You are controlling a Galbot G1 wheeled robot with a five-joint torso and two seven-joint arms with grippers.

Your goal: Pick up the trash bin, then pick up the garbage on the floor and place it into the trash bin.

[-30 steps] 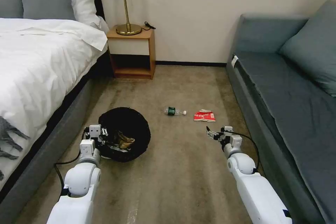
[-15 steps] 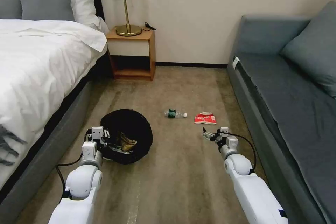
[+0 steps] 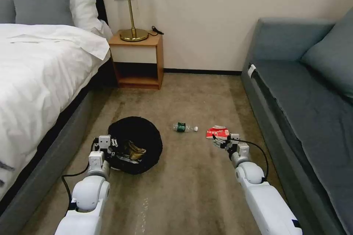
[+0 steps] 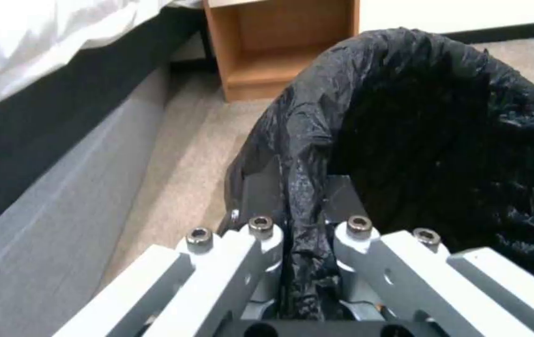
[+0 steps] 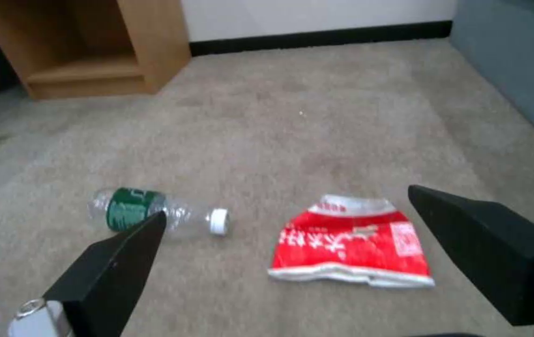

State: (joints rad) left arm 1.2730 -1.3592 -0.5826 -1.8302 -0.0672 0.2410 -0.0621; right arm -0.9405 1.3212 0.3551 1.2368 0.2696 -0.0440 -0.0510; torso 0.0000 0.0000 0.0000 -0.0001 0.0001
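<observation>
We judge the task roughly half done: our left gripper (image 3: 110, 145) is clamped on the rim of the small round trash bin lined with a crinkled black plastic bag (image 3: 136, 143), the thin glossy film pinched between its metal fingers (image 4: 260, 234), and the bin sits at the near left, beside the grey base of the white-sheeted bed (image 3: 36, 80). Inside it we see crumpled brown paper and a gold-and-dark wrapper (image 3: 133, 150) already lying at the bottom. Two pieces remain on the short-pile beige carpet (image 3: 184, 191): a clear plastic bottle with a green label and white cap (image 3: 184, 127), lying on its side in the middle of the floor, and to its right a flattened red-and-white crumpled packet (image 3: 217, 131). Our right gripper (image 3: 217, 142) hovers just near of that packet with its black wedge-shaped fingers (image 5: 123, 252) spread wide, holding nothing; through the wrist camera the packet lies between them, the bottle off toward the left finger. The packet looks thin and creased, the bottle smooth, round and likely to roll. The blue-grey fabric sofa (image 3: 305, 110) bounds the right side.
</observation>
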